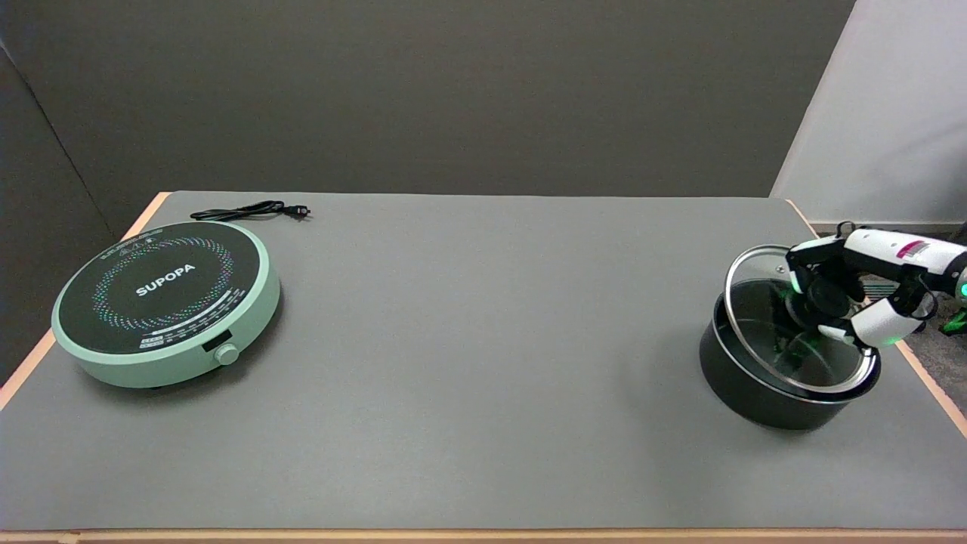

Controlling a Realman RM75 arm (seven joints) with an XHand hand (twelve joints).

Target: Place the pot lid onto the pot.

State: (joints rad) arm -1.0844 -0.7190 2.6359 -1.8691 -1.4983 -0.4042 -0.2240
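The pot lid (763, 332) sits at about three o'clock on the table (483, 393), tilted over the pot (755, 397). It is a round disc with no long axis; its top face points up and toward three o'clock, the far rim raised and the near rim down on the pot's edge at the right. Whether the left part of its rim touches the pot cannot be told.

There is one lid, one pot, one cooker and one cord.

The lid is clear glass with a bright metal band round its edge and a dark round knob at its centre. The pot is a low, round, matte black vessel with straight walls, standing upright near the table's right edge.

The right hand (838, 302) reaches in from three o'clock, its black and white fingers curled in round the knob at the lid's middle, gripping it. Green lights glow on the hand and on the arm behind it.

At about nine o'clock, well apart from the pot, lies a round induction cooker (166, 302) with a pale green body, a glossy black top printed with rings of small coloured dots and the word SUPOPA, and a knob on its near side. Just behind it, at about ten o'clock, a black power cord (249, 211) lies loosely folded, its plug pointing toward three o'clock. The table is smooth matte grey with a light wooden rim.
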